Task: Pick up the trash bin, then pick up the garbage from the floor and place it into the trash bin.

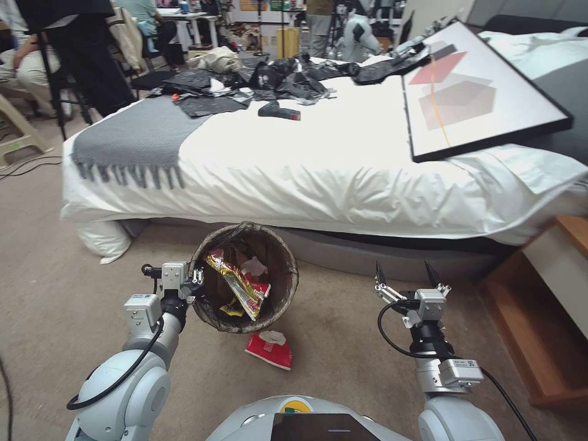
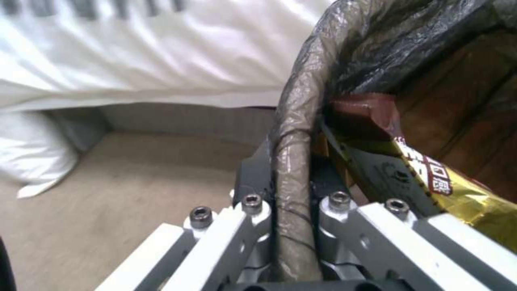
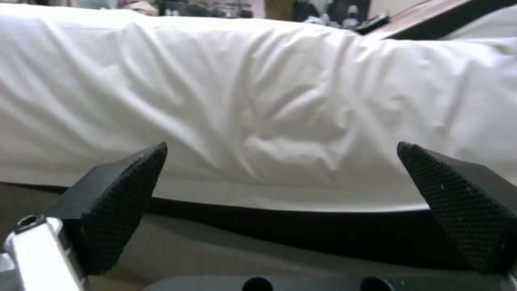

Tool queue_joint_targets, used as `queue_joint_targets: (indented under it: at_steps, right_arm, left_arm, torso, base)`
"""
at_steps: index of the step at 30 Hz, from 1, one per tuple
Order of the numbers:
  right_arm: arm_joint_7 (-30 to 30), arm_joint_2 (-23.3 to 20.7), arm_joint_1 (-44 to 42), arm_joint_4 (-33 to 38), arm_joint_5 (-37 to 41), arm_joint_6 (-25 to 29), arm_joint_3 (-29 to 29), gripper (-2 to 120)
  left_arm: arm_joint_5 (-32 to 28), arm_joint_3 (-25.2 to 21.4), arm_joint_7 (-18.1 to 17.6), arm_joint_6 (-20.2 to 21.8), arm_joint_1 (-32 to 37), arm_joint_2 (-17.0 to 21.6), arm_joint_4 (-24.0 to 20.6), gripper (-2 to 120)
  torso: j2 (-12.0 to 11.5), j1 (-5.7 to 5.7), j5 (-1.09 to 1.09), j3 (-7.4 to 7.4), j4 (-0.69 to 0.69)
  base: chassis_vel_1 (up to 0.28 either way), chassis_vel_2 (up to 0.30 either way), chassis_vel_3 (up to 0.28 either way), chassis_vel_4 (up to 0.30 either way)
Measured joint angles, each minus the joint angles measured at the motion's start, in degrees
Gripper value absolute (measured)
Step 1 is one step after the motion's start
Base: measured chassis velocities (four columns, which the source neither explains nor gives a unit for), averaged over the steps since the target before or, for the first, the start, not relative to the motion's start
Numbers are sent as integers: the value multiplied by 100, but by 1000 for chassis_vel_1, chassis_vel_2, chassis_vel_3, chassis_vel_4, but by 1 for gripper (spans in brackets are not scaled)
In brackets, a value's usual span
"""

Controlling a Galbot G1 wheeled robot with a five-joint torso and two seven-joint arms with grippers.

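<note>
My left gripper (image 1: 197, 283) is shut on the rim of the trash bin (image 1: 283, 269), a round bucket lined with a dark crinkled bag, held tilted above the carpet with its mouth toward me. Inside lie garbage pieces: a yellow snack wrapper (image 1: 236, 283), a white tissue (image 1: 253, 266) and a red packet. In the left wrist view the fingers (image 2: 253, 178) pinch the bag-covered rim (image 2: 293, 161), and the yellow wrapper (image 2: 458, 194) lies just inside. A red-and-white packet (image 1: 269, 349) lies on the floor below the bin. My right gripper (image 1: 404, 274) hangs open and empty to the right, its fingertips (image 3: 118, 194) facing the bed.
The bed (image 1: 318, 177) with white sheets spans the far side, carrying a grey throw (image 1: 131, 138), black plastic sheets (image 1: 288, 76) and a framed picture (image 1: 484, 92). A corner of the white bedding hangs to the floor at left. A wooden nightstand (image 1: 545, 331) stands at right.
</note>
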Motion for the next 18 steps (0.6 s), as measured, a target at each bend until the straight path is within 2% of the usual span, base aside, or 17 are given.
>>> queue_joint_targets:
  at_steps: [18]
  right_arm:
    - [-4, -37, -9, -48, 67, 20, 98, 100]
  left_arm:
    - [21, 9, -1, -5, 51, -1, -20, 5]
  torso:
    - [0, 0, 0, 0, 0]
  base:
    - [110, 109, 107, 108]
